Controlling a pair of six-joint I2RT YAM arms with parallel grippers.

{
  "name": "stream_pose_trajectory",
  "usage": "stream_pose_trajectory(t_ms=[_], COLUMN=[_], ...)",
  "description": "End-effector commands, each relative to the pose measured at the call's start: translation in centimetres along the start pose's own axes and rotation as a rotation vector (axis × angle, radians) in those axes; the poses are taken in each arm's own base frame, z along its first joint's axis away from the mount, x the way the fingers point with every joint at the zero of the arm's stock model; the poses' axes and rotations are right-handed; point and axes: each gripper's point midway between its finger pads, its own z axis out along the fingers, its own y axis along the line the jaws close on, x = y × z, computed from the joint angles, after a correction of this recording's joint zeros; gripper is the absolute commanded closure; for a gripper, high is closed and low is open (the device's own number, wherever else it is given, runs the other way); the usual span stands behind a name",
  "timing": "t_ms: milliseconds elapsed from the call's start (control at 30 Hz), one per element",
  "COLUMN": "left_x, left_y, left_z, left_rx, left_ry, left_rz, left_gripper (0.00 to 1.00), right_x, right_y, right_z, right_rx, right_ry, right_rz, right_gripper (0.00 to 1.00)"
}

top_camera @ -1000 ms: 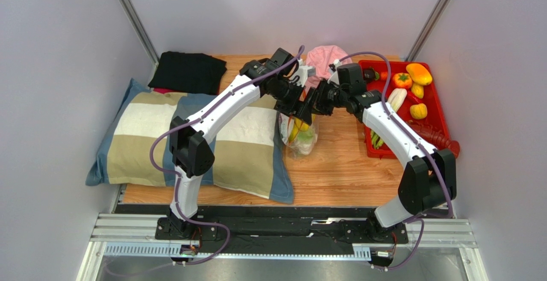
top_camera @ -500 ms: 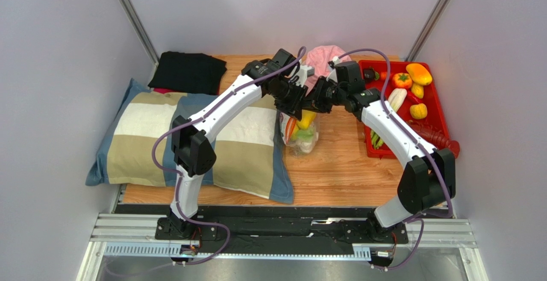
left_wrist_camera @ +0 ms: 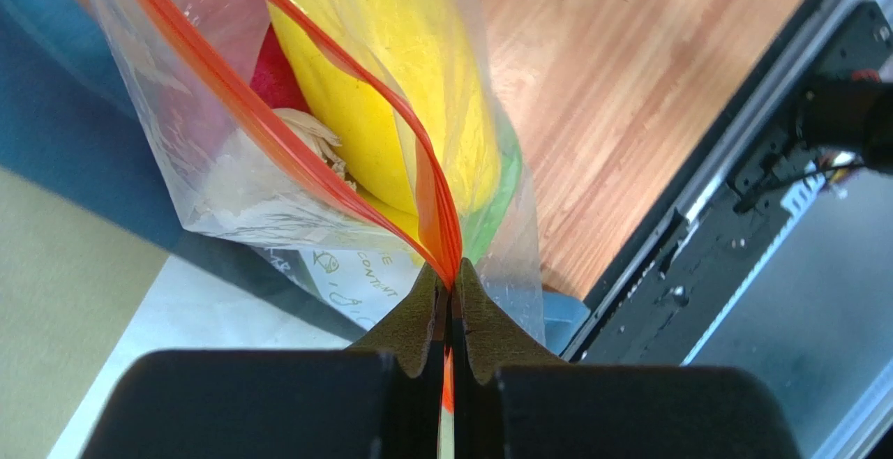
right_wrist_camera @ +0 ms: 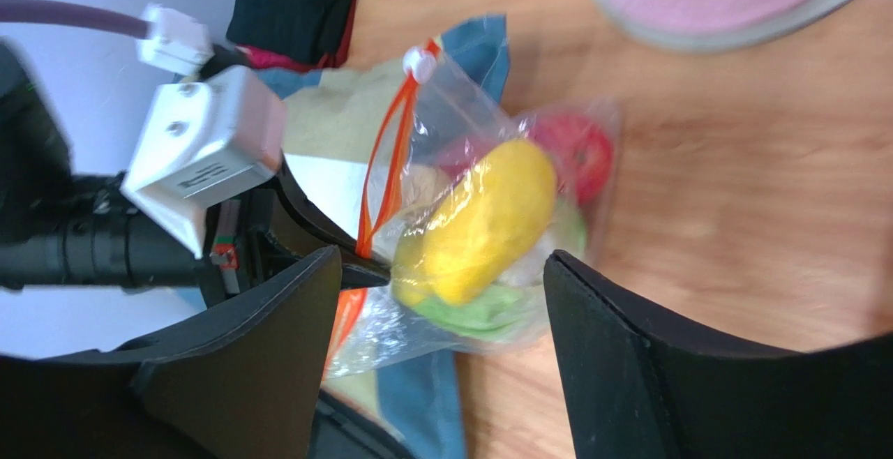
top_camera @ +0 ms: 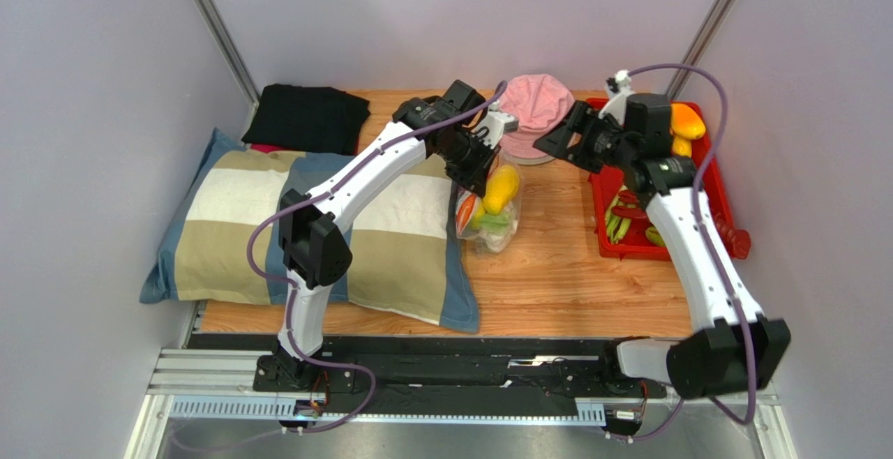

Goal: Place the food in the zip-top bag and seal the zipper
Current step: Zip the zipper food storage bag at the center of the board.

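zip-top bag is sitting at frame centre on the table, food lying inside it. pillow is lying just left; tray sitting right; hat behind; folded cloth lying upper left.

Bare table right of zip-top bag; pillow crowds left, pink hat behind.

The zip-top bag is clear with an orange-red zipper; a glossy yellow fruit, a red piece and a pale green piece show through it. The pillow carries broad blocks of cream, olive-tan and slate blue. The folded cloth is black, the hat pink, the tray red, the table light brown wood grain.
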Motion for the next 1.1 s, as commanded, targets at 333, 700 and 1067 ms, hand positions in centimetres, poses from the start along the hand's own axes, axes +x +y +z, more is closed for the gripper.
stream_pose_trajectory(t_ms=[333,700,1067], left_x=[0.6,7.4,8.2], left_y=[-7.8,-8.7,-10.6], left_z=[-6.8,-7.7,-6.4], left_rx=[0.466,0.639,0.707], left_ry=[-0.128,-0.185,-0.213], left_rz=[0.778,1.413,1.540], left_gripper=[0.97,1.00,1.00], right_x=[2.9,9.9,13.9], right_y=[0.2,1.8,1.6], right_z=[-10.9,-11.6,-12.1], right_rx=[-0.133,-0.441,-0.583], right_ry=[-0.154,-0.132,-0.073], right_rz=[-0.690,-0.862,-1.035], right_gripper=[0.04,0.08,0.17])
